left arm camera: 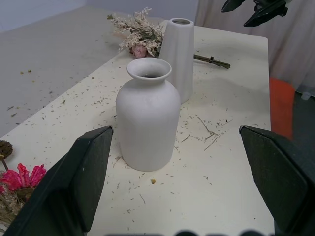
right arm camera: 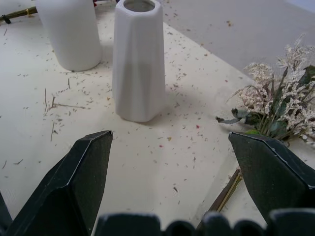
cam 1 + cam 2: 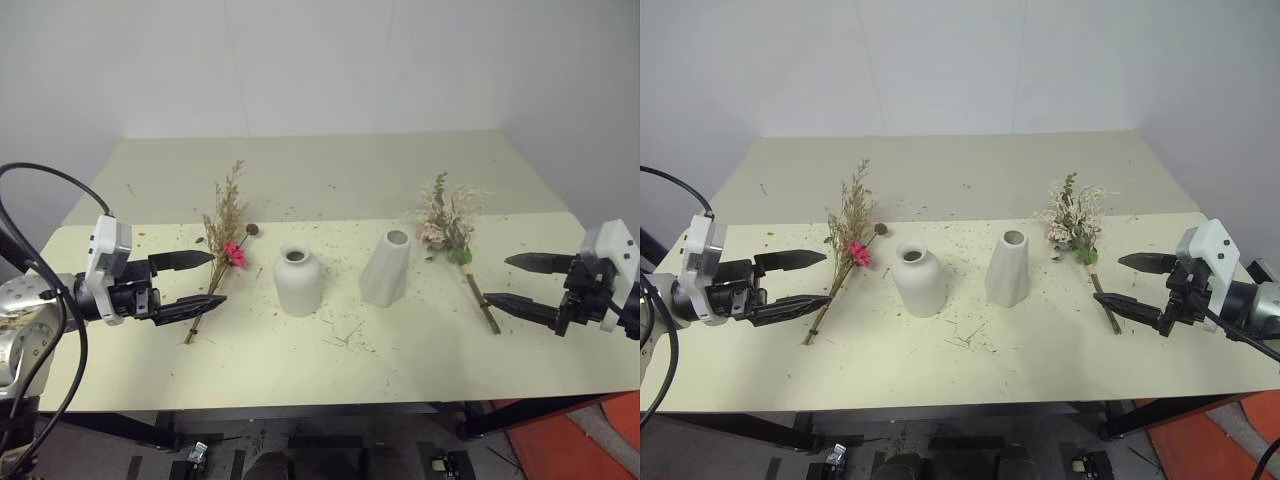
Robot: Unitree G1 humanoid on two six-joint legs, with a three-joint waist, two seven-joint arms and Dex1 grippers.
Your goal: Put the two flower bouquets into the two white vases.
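Table: two vases, two bouquets.

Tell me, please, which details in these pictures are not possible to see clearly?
- Inside of the rounded vase and tall vase: dark mouths, head views.
- Brown bouquet: cut off by the edge and left finger, left wrist view.
- White bouquet stems: partly behind the right finger, right wrist view.

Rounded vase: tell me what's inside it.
No stems rise from the rounded vase; both bouquets lie on the table. Its mouth looks dark and empty, though its walls hide the bottom.
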